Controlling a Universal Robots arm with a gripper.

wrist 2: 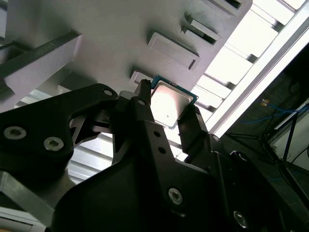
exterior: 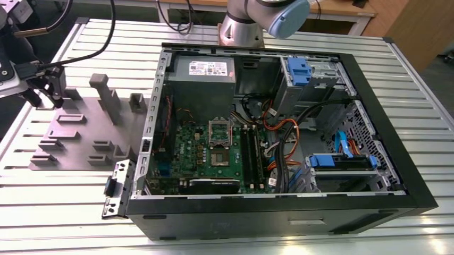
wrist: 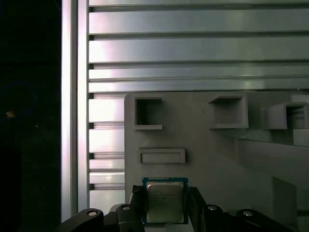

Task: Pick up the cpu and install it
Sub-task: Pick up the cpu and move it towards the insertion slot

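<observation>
The gripper pinches the cpu between its black fingers (one on each edge). Grey tray behind.

The arm is a smooth silvery-grey metal tube, and its joint carries a rounded, pale blue-grey cap. The gripper is matte black and blocky, with thin black cables running to it. In the second wrist view, broad black link plates with rounded corners lead to two narrow, flat-sided black fingers. One finger has a row of small round holes. Shiny silver screws with recessed heads sit in the plates. The first wrist view shows four more silver screw heads in a row across the black body.
</observation>
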